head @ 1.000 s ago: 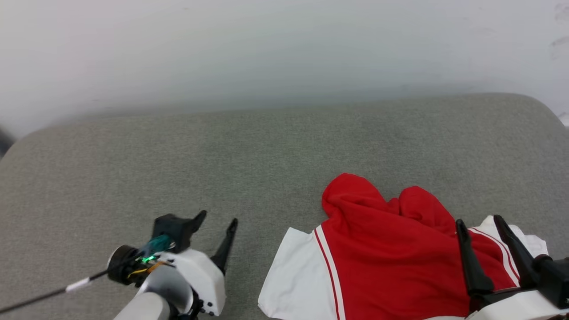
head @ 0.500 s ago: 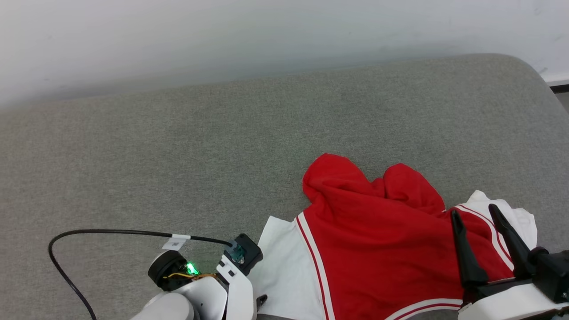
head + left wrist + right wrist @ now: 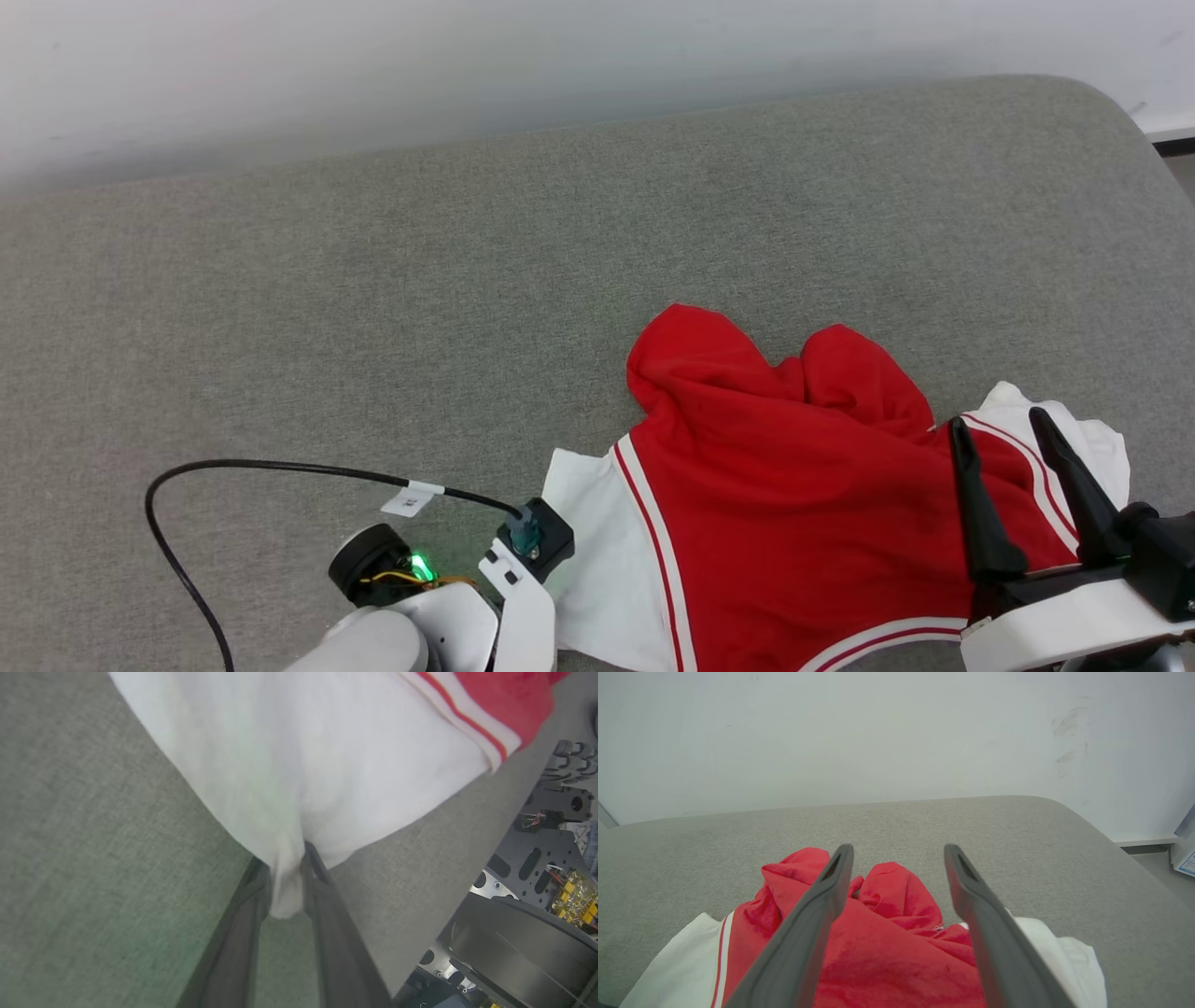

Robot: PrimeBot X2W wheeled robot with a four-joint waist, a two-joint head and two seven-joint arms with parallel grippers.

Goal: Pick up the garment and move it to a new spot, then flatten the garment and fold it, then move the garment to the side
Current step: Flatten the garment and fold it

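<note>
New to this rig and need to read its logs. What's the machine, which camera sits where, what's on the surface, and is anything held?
It is a two-armed robot, and each arm ends in a gripper with two long dark fingers. The wide picture comes from a camera on its head, looking down at a grey padded surface. The other two come from a camera on each wrist, looking along that arm's own fingers. On the surface lies a crumpled garment, red with white sleeves and striped trim. The left gripper pinches the edge of a white sleeve. The right gripper hangs open over the red part and holds nothing.
</note>
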